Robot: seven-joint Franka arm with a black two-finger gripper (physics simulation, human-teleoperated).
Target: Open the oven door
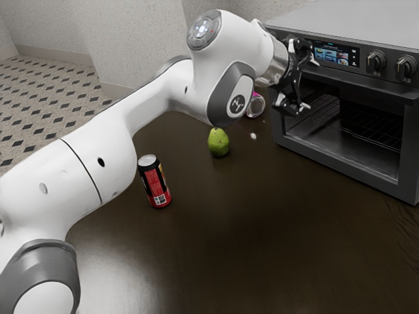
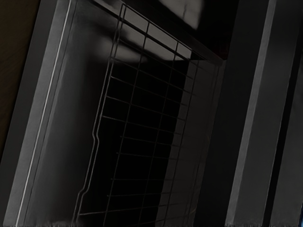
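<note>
Oven door [image 1: 347, 166] is upright at front of oven [image 1: 357, 25], below ctrl panel [image 1: 336, 56]; wire rack [image 2: 96, 137] is inside. Gripper [image 1: 311, 85] is nr door's upper edge, fingers open, spread apart. Pear [image 1: 218, 142] & upright can [image 1: 154, 182] are on table [image 1: 242, 229]

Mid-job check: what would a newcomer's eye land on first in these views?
Probably the big white arm, sweeping in from the exterior view's left, its black gripper open in front of the oven. Next, the bright green fruit on the dark table, then the red-and-black can standing nearer the camera.
</note>
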